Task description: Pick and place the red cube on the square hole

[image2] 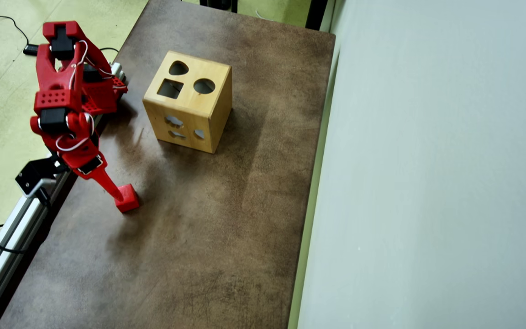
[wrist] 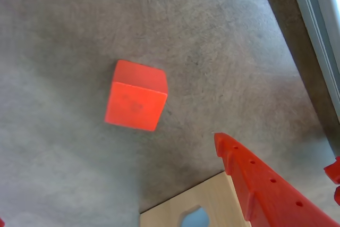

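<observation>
The gripper [image2: 118,199] is hanging jaws spread, gripping nothing; the red cube [wrist: 136,95] is lying on the table [image2: 226,237] just beyond its fingertip, wooden box [image2: 189,101] and its square hole [image2: 170,88] well apart.

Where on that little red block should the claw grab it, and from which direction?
Probably from above, with one finger on each of two opposite flat side faces of the red cube. It sits flat on the table, clear of the wooden box, so every side looks free. Its faces are plain and parallel, so either pair would serve.
</observation>
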### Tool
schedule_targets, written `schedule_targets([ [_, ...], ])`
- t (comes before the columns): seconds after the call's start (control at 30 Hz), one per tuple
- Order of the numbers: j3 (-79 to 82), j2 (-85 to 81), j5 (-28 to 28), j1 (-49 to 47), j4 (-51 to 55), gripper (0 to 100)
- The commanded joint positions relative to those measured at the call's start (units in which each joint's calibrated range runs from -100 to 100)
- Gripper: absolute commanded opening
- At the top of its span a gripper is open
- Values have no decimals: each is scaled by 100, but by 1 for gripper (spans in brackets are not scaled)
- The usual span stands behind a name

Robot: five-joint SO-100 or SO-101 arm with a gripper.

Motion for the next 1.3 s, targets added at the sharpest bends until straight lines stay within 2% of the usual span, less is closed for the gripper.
schedule_targets([
  [0.0,-51,-43,-93,-43,-42,56],
  [0.17,-33,-35,-547,-251,-34,56],
  [0.33,-33,118,-747,-400,-34,56],
  [0.57,-114,959,-718,-355,-42,56],
  [0.93,-141,1307,-752,-400,-66,56],
  [1.27,-51,1511,-752,-400,-903,56],
])
